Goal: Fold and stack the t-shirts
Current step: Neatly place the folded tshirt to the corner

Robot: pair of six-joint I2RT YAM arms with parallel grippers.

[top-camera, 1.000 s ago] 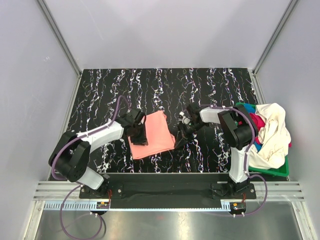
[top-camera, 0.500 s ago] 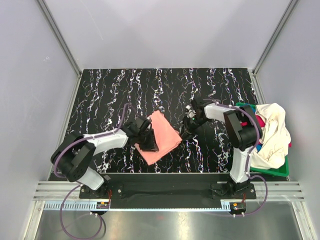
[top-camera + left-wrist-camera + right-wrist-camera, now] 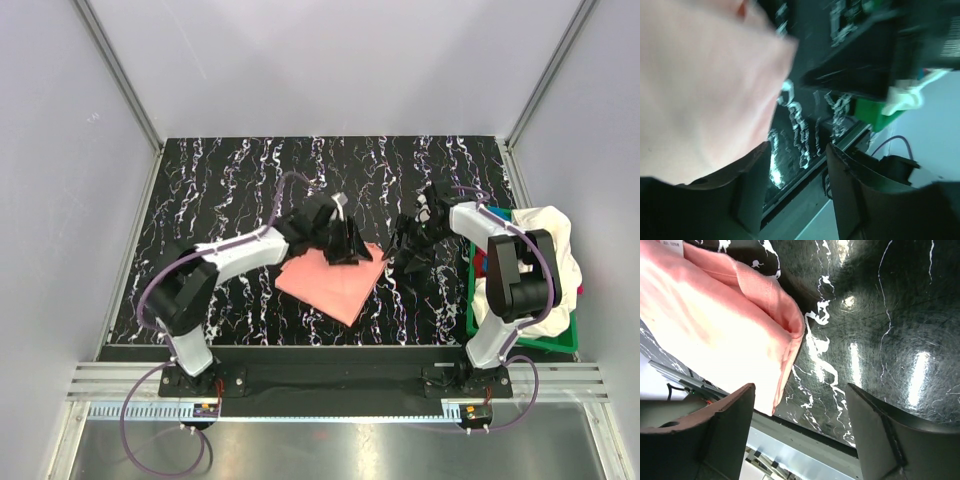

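— How do your pincers stand?

— My left pincer is parted, with only marble showing between its fingers. It sits over the 12 o'clock corner of the salmon-pink shirt. My right pincer gapes wide and empty, just off the shirt's 2 o'clock side.

— What has changed in a second?

— Back then each pincer sat at a side edge of the shirt, at 9 and 3 o'clock. Since then the folded shirt has slid toward 3 o'clock and turned into a diamond. It lies flat near the table's middle, a little toward 6 o'clock.

— And around it?

— The green basket stands at the table's 4 o'clock edge, with a cream-white shirt heaped over it. My right elbow hangs over the basket's 9 o'clock wall and hides part of its load.
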